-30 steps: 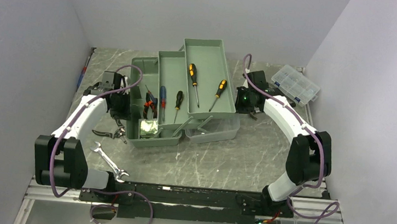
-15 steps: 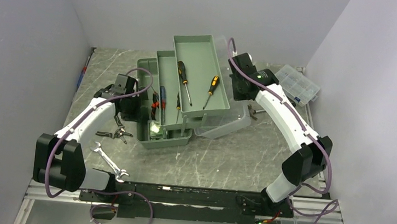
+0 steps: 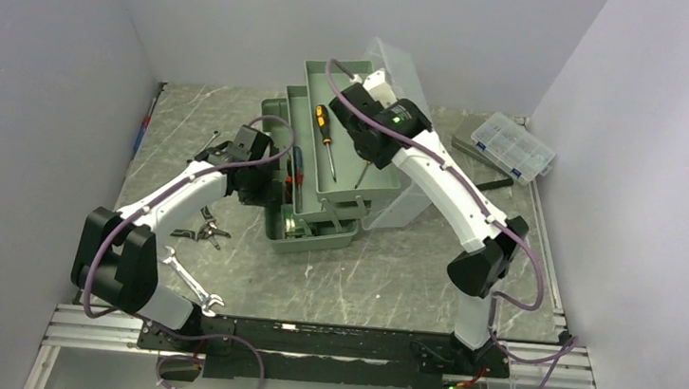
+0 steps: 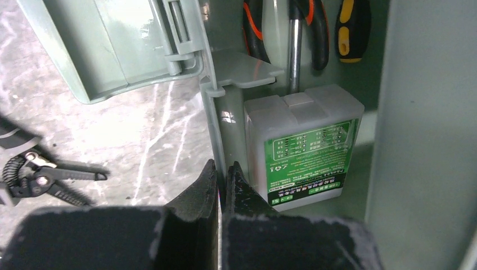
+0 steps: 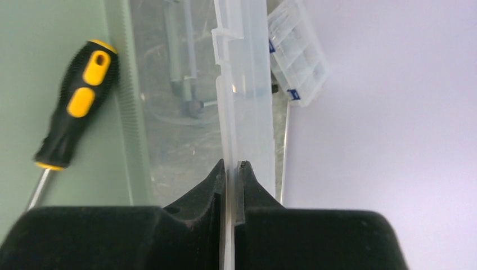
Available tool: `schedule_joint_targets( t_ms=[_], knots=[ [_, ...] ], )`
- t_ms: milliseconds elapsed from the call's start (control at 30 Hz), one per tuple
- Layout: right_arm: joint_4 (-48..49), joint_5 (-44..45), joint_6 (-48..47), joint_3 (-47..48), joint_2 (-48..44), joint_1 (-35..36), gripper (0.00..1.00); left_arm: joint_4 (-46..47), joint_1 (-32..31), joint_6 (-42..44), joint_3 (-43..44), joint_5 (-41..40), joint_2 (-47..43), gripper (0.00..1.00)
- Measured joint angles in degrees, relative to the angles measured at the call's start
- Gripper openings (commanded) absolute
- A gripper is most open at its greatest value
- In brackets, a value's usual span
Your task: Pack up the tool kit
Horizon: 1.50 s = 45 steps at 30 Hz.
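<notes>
Marble table (image 3: 391, 266): left gripper (image 4: 223, 170) pinches toolbox wall (image 4: 210, 112); right gripper (image 5: 232, 166), lid (image 5: 243, 84) (translucent).

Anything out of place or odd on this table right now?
Yes. The right gripper holds the translucent lid upright beside the toolbox, yet a wrench and a pair of pliers lie on the table left of it, outside the kit.
</notes>
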Motion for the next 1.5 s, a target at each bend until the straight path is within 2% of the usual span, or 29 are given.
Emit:
schedule_joint_targets(
  t_ms=[100,300,400,600,733,867,900,1033,1100,1300,1500],
  knots=[
    [-2.7,3.6,-0.7,6.4,3.6,3.0,0.17,0.5,-1.5,-1.3,1.2,-0.1,1.5,0.0],
    [-1.7,2.4,-1.2,11.2,5.6,7.9,0.18,0.5,-2.0,-2.6,1.9,-0.4,2.2,0.0],
    [4.6,-4.0,-0.3,10.4,4.2,9.6,0.18,0.8,-2.0,-2.8,1.9,-0.6,2.3,0.0],
    [19.8,-25.3,3.6,2.0,-2.0,10.8,0.26,2.0,-2.0,-3.9,1.7,0.7,2.4,0.0],
    [24.0,-36.3,5.9,-1.6,-1.9,11.0,0.43,5.2,-1.8,-4.8,0.5,2.8,2.4,0.01],
    [27.8,-43.8,7.0,-2.9,-2.5,11.3,0.47,7.2,-0.6,-5.9,-1.4,5.0,1.2,0.04],
    [28.5,-45.3,7.3,-3.5,-3.1,11.1,0.48,8.2,-0.3,-6.1,-2.1,5.6,0.7,0.06],
    [30.4,-47.8,8.1,-6.6,-6.9,9.9,0.54,10.1,0.4,-6.5,-4.2,7.0,-0.8,0.27],
    [31.7,-48.1,8.6,-9.0,-10.0,8.7,0.59,9.4,1.0,-6.0,-4.5,8.2,-1.7,0.34],
    [35.7,-49.6,10.5,-18.7,-19.0,0.9,0.62,6.6,5.8,-4.6,-5.2,10.1,-9.7,0.4],
    [36.8,-52.1,11.9,-23.3,-20.2,-7.1,0.67,2.3,7.7,-2.6,-3.3,9.2,-14.3,0.41]
  ],
)
